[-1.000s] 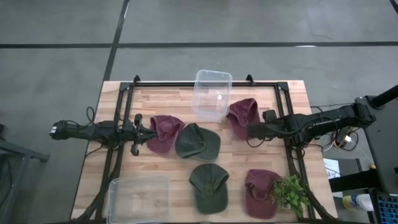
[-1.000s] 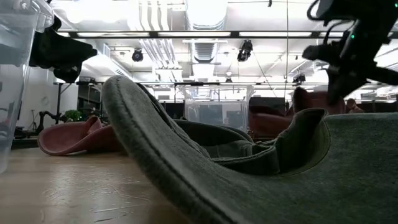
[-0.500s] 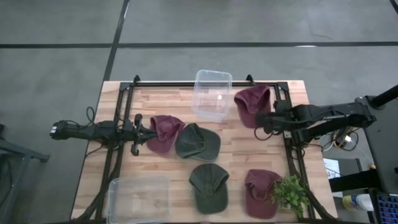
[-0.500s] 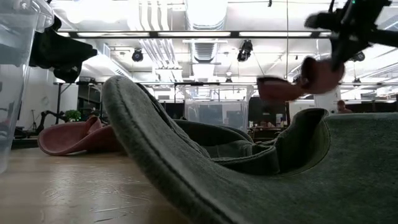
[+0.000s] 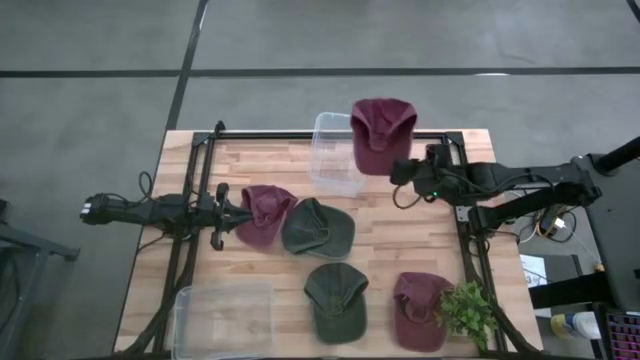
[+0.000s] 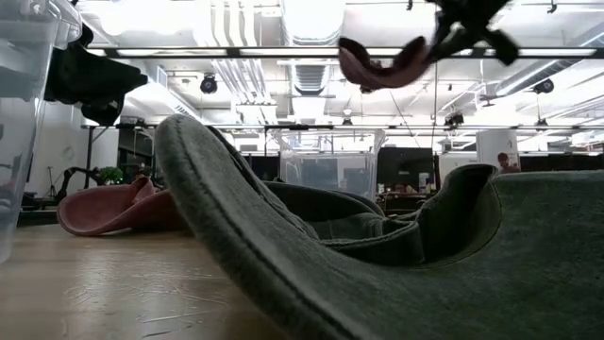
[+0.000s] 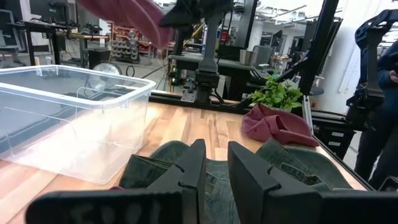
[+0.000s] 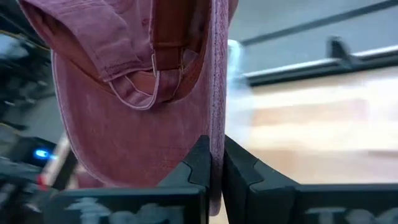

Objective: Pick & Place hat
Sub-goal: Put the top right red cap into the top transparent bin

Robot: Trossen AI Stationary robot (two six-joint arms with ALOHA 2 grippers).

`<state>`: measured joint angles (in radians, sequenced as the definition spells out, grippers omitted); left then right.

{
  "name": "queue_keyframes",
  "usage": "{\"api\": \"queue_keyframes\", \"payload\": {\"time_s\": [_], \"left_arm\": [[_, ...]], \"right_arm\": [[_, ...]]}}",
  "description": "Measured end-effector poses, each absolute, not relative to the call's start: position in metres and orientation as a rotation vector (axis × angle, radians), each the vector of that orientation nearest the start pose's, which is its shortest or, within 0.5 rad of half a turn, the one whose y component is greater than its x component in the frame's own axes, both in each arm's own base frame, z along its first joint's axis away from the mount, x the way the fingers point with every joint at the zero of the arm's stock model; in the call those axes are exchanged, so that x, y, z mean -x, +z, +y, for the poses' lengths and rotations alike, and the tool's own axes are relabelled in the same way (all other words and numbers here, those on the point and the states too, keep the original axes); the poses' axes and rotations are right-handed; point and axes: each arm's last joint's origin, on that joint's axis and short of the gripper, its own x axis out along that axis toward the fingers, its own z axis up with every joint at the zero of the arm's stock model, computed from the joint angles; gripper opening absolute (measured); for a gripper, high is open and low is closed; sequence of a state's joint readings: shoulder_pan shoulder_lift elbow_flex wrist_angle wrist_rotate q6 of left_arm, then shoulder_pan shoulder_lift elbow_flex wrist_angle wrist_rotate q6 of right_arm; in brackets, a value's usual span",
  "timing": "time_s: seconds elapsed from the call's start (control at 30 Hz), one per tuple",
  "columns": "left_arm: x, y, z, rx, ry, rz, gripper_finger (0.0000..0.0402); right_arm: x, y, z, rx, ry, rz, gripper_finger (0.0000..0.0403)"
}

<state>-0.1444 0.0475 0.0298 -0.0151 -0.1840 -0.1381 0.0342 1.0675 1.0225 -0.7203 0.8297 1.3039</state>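
From the low camera a green cap [image 6: 396,255] filled most of the frame and hid much of the desk [image 5: 400,225], and my right wrist camera saw mostly fabric on its left side. My right gripper [image 5: 397,170] was clamped on the edge of the maroon hat [image 5: 382,135], the cloth pinched between both fingers [image 8: 199,163]. The hat hung in the air just beyond my fingertips, over the far edge of the desk, overlapping the rim of the clear bin [image 5: 338,152] there. It was faded maroon, soft and floppy, its adjustment strap and buckle facing my wrist camera. My left gripper [image 5: 228,215] waited near the desk's left edge, fingers [image 7: 191,167] slightly apart, above another maroon cap [image 5: 265,212].
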Motion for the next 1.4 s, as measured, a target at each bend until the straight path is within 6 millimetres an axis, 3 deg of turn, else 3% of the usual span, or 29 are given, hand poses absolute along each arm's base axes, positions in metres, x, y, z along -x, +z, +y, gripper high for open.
{"api": "queue_keyframes", "payload": {"time_s": [0.13,0.3,0.6,0.8,1.1,1.4], "left_arm": [[-0.098,0.168,-0.009,0.132,0.041,0.03,0.006],[-0.098,0.168,-0.009,0.132,0.041,0.03,0.006],[-0.098,0.169,-0.009,0.133,0.041,0.03,0.006],[-0.098,0.169,-0.009,0.133,0.041,0.03,0.006],[-0.098,0.169,-0.009,0.132,0.041,0.03,0.006],[-0.098,0.169,-0.009,0.133,0.042,0.029,0.006]], "right_arm": [[-0.227,0.322,-0.024,-0.86,-0.965,0.088,0.0013],[-0.25,0.314,-0.04,-0.876,-0.99,0.033,0.0013],[-0.288,0.276,-0.07,-0.996,-1.069,0.148,0.0013],[-0.311,0.271,-0.08,-1.022,-1.055,0.203,0.0013],[-0.317,0.268,-0.085,-1.003,-1.17,0.343,0.0013],[-0.317,0.263,-0.085,-1.018,-1.178,0.37,0.0013]]}}
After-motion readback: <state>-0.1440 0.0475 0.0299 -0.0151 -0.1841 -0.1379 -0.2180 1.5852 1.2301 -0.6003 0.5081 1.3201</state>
